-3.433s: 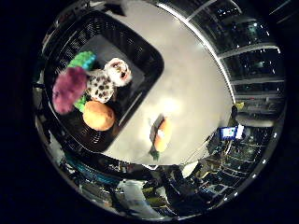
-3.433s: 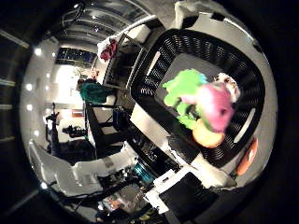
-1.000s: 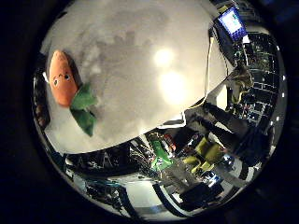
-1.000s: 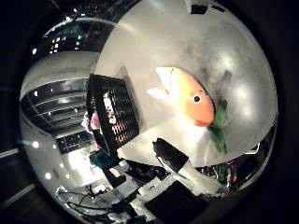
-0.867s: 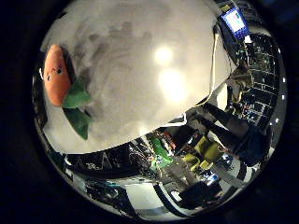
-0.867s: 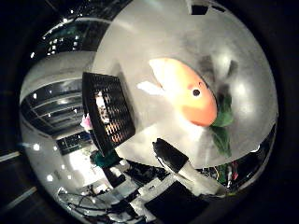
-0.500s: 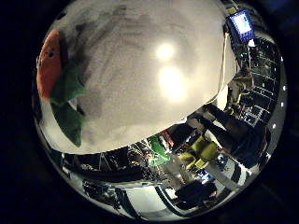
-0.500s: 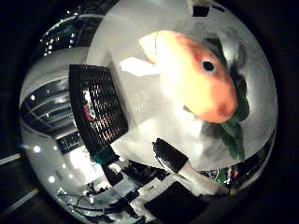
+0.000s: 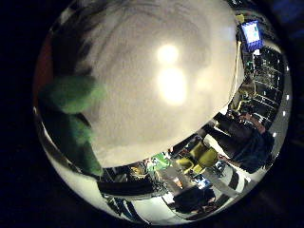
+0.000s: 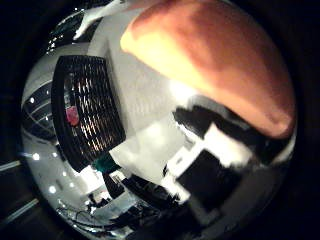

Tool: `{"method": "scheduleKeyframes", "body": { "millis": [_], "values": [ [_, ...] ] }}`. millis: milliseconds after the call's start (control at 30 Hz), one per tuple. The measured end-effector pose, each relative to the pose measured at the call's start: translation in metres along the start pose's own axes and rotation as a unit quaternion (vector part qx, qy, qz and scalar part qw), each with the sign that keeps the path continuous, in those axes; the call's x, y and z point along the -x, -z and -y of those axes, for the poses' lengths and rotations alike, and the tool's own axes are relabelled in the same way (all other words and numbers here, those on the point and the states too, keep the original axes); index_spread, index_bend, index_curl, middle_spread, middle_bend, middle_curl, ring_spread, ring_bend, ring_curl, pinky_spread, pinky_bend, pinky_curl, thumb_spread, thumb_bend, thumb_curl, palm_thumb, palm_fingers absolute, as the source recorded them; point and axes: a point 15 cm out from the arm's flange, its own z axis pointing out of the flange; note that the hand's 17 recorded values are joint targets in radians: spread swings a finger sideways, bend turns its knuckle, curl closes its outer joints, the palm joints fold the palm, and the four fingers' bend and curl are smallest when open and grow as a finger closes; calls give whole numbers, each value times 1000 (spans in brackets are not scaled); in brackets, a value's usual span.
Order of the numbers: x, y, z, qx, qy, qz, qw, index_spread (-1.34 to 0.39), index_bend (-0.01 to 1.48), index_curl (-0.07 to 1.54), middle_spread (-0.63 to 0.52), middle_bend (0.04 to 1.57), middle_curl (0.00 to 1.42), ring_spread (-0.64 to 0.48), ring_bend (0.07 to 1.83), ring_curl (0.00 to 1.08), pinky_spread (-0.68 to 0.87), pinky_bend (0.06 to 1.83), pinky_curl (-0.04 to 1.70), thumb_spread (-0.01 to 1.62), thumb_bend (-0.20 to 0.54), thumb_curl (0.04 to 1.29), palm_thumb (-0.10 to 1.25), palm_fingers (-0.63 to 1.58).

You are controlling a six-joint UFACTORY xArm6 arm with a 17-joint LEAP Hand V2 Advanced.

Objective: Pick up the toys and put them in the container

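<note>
An orange plush carrot (image 10: 215, 60) lies on the white table (image 9: 166, 85) and fills much of the thumb side view, very close to my palm. Its green leaves (image 9: 71, 95) show at the rim of the little finger side view. The black mesh container (image 10: 65, 75) stands on the same table a short way from the carrot. A pink-red toy (image 10: 72, 116) shows through its wall; its other contents are hidden. Black and white parts of my hand (image 10: 215, 150) sit right beside the carrot.
The table's edge (image 9: 156, 152) runs close past the carrot's leaves, with room clutter and yellow chairs (image 9: 202, 159) beyond it. A lit monitor (image 9: 251, 32) stands off the table's far side.
The camera has dropped towards the table. The carrot has grown from a small shape to fill much of the thumb side view, and the container that was under my palm now stands off to one side.
</note>
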Motion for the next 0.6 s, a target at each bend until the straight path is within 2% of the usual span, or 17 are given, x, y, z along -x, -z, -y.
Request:
{"method": "scheduleKeyframes", "body": {
  "millis": [67,100,133,200,267,333,500,600],
  "values": [
    [-6,7,-4,-29,-3,-3,1000,-405,470,532,-222,815,524,-252,794,424,-108,343,192,1034,24,362,890,1212],
    [-10,10,-12,-39,-5,-5,999,-418,494,559,-238,837,545,-283,828,453,-211,454,230,1040,23,366,917,1216],
    [-12,14,-21,-51,-5,-7,999,-421,504,568,-243,850,552,-291,839,460,-234,472,236,1041,21,365,924,1209],
    [-15,28,-25,-75,-6,-6,997,-433,543,613,-261,894,590,-334,901,502,-376,645,308,1050,4,365,956,1168],
    [-11,54,-16,-108,0,-1,994,-436,561,630,-267,907,603,-339,921,516,-418,703,335,1052,-4,363,967,1158],
    [-5,68,-18,-113,5,4,994,-440,581,664,-276,944,631,-350,970,546,-466,812,394,1055,-13,357,977,1133],
    [25,94,-54,-61,32,28,997,-448,624,725,-275,995,675,-355,1018,585,-514,879,473,1057,-15,348,987,1078],
    [48,129,-59,-56,56,42,996,-450,631,739,-275,1000,684,-350,1023,592,-520,883,492,1056,-14,346,992,1070]
  ]
}}
